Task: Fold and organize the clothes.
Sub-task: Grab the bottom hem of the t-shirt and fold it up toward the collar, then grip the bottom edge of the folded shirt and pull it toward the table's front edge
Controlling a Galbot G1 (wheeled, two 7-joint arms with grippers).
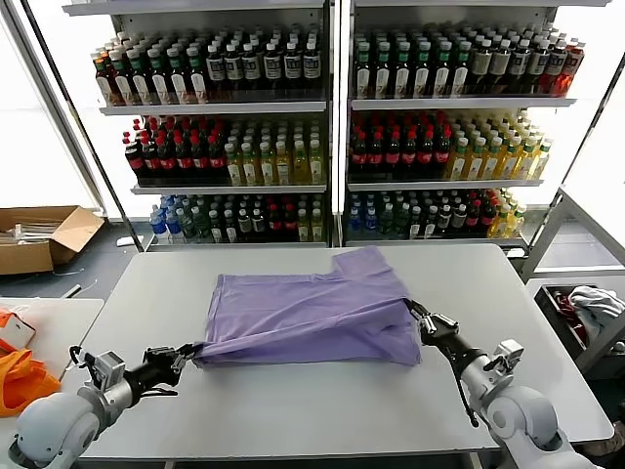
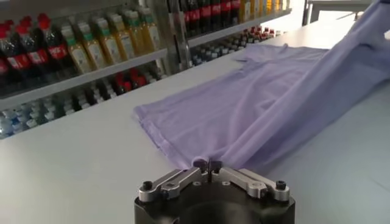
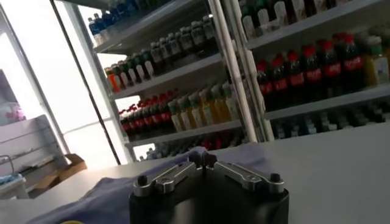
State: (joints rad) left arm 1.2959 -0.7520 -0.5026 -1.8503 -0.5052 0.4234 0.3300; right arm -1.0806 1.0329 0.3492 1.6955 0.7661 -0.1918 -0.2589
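Observation:
The lavender T-shirt (image 1: pixel 312 315) lies partly folded in the middle of the white table (image 1: pixel 312 410), plain side up, one sleeve toward the far right. My left gripper (image 1: pixel 192 357) is shut on the shirt's near left corner; in the left wrist view its fingertips (image 2: pixel 207 165) pinch the fabric edge of the T-shirt (image 2: pixel 256 109). My right gripper (image 1: pixel 414 315) is shut on the shirt's right edge, about midway up, lifting it slightly; the right wrist view shows its fingertips (image 3: pixel 202 158) closed on purple cloth (image 3: pixel 116 185).
Drink shelves (image 1: pixel 332 127) stand behind the table. An orange fabric item (image 1: pixel 21 376) lies on a side table at left. A cardboard box (image 1: pixel 39 237) sits on the floor at left. A bin with white cloth (image 1: pixel 591 313) stands at right.

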